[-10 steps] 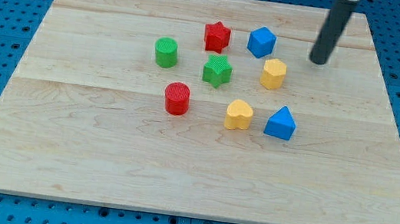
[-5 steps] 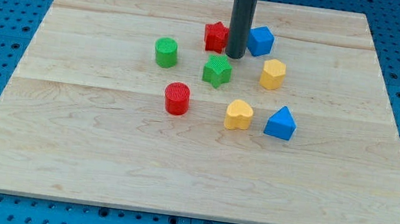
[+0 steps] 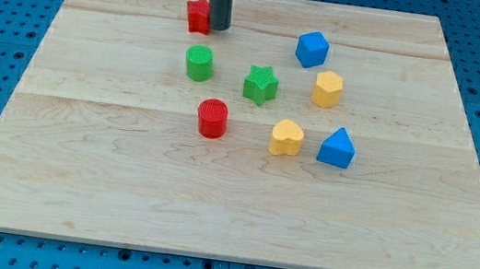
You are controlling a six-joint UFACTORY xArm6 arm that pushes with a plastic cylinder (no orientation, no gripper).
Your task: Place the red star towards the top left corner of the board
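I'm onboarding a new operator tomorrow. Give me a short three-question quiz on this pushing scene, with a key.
1. True or false: my tip is at the view's right side of the red star.
2. Which block lies nearest the view's bottom right of the board? A) green cylinder B) blue block with a pointed top C) yellow heart-shaped block
3. Fill in: directly towards the view's bottom from the green cylinder stands the red ____.

Key: 1 true; 2 B; 3 cylinder.
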